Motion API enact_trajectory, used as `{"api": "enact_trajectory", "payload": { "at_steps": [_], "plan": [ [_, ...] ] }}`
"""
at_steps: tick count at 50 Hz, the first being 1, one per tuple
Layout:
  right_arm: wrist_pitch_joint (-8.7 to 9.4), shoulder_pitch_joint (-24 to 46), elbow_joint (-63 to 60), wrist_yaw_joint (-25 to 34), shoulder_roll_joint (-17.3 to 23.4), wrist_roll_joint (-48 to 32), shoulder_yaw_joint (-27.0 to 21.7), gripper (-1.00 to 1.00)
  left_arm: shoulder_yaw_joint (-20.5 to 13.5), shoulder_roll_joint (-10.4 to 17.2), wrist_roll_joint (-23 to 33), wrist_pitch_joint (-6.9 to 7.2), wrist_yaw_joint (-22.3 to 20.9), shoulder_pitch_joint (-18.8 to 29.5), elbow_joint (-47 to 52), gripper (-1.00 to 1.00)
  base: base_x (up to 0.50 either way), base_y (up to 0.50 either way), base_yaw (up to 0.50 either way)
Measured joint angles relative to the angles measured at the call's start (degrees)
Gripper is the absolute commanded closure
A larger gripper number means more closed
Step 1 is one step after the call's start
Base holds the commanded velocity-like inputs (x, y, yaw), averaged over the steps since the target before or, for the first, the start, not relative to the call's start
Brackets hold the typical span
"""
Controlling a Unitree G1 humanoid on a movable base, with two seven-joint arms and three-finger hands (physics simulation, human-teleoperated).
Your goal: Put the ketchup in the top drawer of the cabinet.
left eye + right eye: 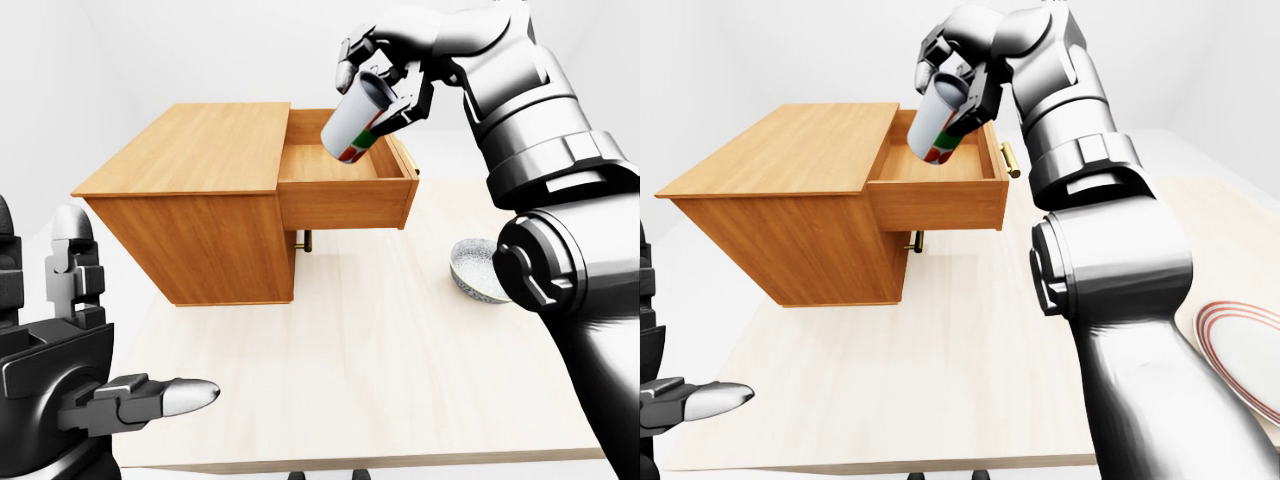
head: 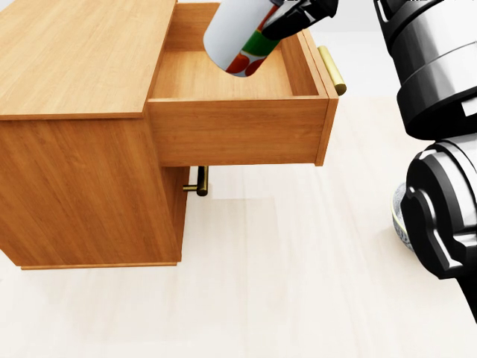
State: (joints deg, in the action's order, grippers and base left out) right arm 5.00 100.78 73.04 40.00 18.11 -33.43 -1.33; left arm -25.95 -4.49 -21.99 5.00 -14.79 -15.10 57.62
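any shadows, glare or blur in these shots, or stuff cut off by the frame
All three views are sharp renders with flat, even light. In the head view a faint soft shadow lies under the open drawer, and the ketchup is cropped by the top edge. In the left-eye view the right robot hand shows glossy highlights; the bowl is partly hidden by the arm.

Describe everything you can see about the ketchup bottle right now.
The ketchup bottle is a white cylinder with a red and green label patch near its lower end. It looks like smooth plastic. It is tilted, lower end pointing down into the open top drawer of the wooden cabinet, held above the drawer floor rather than resting on it. The right hand grips its upper end, fingers closed around it; nothing else touches it.
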Motion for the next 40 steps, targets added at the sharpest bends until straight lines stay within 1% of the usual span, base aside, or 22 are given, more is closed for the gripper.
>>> {"api": "enact_trajectory", "payload": {
  "at_steps": [18,40],
  "plan": [
    [0.00,-0.90,0.31,0.00,0.53,-0.07,-0.14,1.00,0.18,-0.03,0.14,0.00,-0.01,-0.08,0.08,-1.00,0.00,0.00,0.00],
    [0.00,-2.72,0.96,0.00,0.74,-2.61,0.22,1.00,0.61,-0.27,0.56,0.00,-0.39,-0.45,0.03,-1.00,0.00,0.00,0.00]
  ]
}}
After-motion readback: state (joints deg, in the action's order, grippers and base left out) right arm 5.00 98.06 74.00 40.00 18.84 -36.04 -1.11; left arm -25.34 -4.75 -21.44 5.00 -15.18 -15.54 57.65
